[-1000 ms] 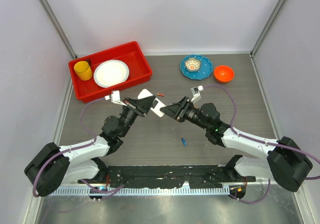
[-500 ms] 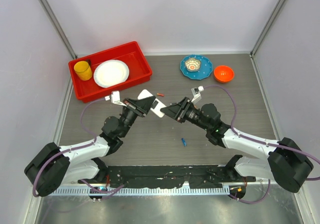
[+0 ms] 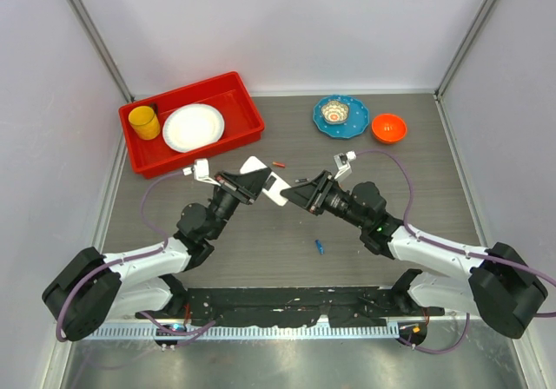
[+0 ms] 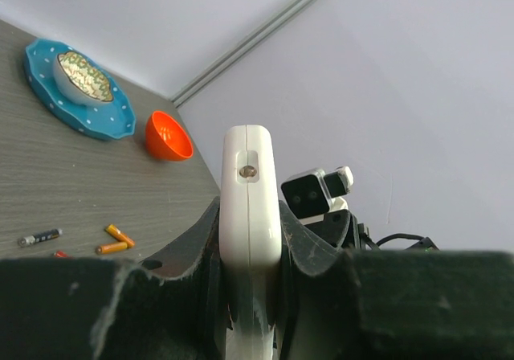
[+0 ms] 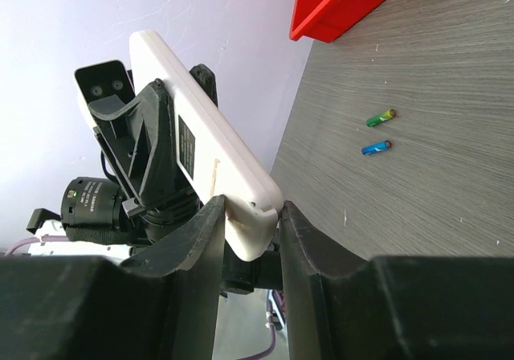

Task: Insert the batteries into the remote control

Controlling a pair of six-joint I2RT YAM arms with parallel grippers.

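Note:
The remote control (image 3: 271, 187) is a white handset held up above the table between both arms. My left gripper (image 3: 254, 183) is shut on it; in the left wrist view the remote (image 4: 250, 183) stands edge-on between the jaws of that gripper (image 4: 250, 215). My right gripper (image 3: 291, 194) is shut on the remote's other end (image 5: 201, 147), both jaws of the gripper (image 5: 252, 215) pressing on its rounded corner. Batteries lie loose on the table: a blue one (image 3: 320, 247), a red one (image 3: 279, 162), two orange ones (image 4: 119, 233) and a dark one (image 4: 40, 236).
A red tray (image 3: 248, 128) at the back left holds a white plate (image 3: 193, 127) and a yellow cup (image 3: 144, 122). A blue plate (image 3: 356, 120) carrying a small bowl and an orange bowl (image 3: 388, 128) stand at the back right. A green battery (image 5: 381, 117) lies near a blue one (image 5: 375, 146).
The right gripper's jaws have drawn in slightly on the remote's end and the right arm has shifted a little to the right. The left arm and the remote have stayed put.

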